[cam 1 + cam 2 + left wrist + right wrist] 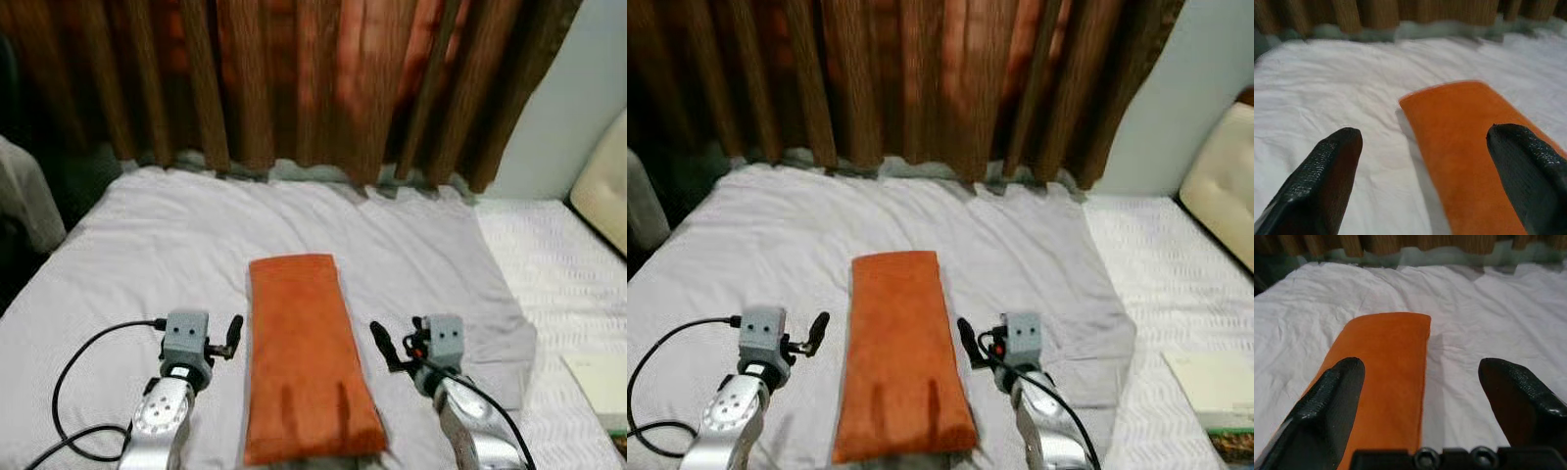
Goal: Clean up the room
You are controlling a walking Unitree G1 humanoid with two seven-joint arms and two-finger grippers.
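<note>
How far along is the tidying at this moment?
Done: the orange pillow lies on the white sheet. In hand: nothing; left gripper and right gripper hover open on either side of it. Left: putting it away.

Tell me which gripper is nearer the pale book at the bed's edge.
Right. The right gripper hovers open beside the orange pillow, on the same side as the book. The left gripper, also open, is across the pillow, farther away.
</note>
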